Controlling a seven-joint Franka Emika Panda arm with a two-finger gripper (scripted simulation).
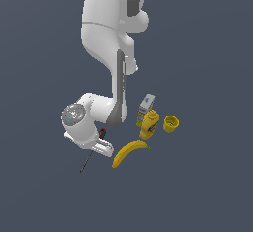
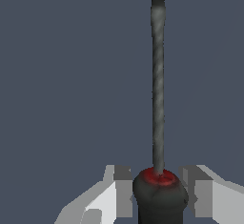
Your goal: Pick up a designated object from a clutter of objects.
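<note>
Jaws: two pale grey blocky fingers (image 2: 116,189) stand either side of the screwdriver (image 2: 157,123) handle, touching or very nearly so; whether they press it I cannot tell.
Wrist view, gripper (image 2: 159,192): boxy, flat-faced, matte.
Wrist view, screwdriver: thick rounded black handle with a red collar, then a long thin dark grey shaft, mottled, ending in a darker tip.
Wrist view, floor (image 2: 57,75): plain slate blue, smooth.
Exterior view, arm (image 1: 106,33): glossy white rounded shells with dark grey joints, bent low over the floor.
Exterior view, gripper (image 1: 101,144): down at the floor, on the exterior view's left of the clutter.
Exterior view, screwdriver (image 1: 88,161): red-and-black handle under the hand, thin shaft slanting out toward the near left, lying on the floor.
Exterior view, banana (image 1: 129,152): curved, smooth yellow, just right of the gripper.
Exterior view, bottle (image 1: 149,125): yellow, rounded, upright, beyond the banana.
Exterior view, box (image 1: 146,106): grey-white, angular, touching or just behind the bottle.
Exterior view, cup (image 1: 171,124): small, yellow, round, right of the bottle.
</note>
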